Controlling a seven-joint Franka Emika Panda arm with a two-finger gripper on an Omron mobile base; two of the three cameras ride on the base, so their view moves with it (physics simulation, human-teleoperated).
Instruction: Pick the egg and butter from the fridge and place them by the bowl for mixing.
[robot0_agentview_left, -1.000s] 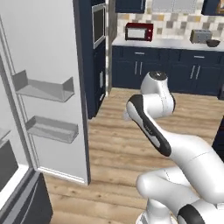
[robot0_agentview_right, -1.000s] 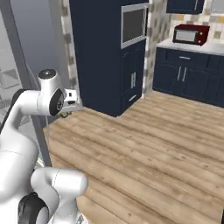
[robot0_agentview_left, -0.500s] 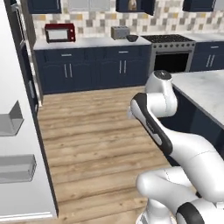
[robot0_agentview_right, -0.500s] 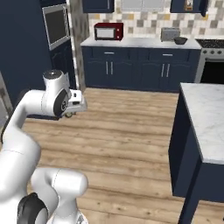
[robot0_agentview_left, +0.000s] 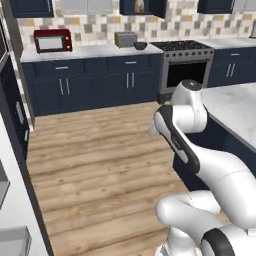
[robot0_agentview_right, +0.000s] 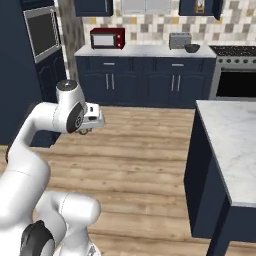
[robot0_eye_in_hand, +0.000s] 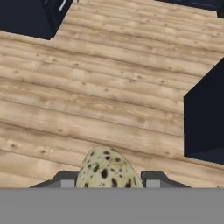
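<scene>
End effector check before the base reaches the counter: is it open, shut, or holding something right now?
End effector: shut on the small speckled tan-beige egg, held between its two dark finger tips above the wooden floor.

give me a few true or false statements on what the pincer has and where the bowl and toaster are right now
1. The pincer is shut on a speckled egg. True.
2. The egg lies on the wooden floor. False: it is held between the fingertips, above the floor.
3. The bowl sits on the back counter beside the toaster. True.
4. The red microwave stands on the marble island. False: it stands on the back counter, left of the toaster.
5. The bowl sits on the stove. False: it sits on the counter just left of the stove.
</scene>
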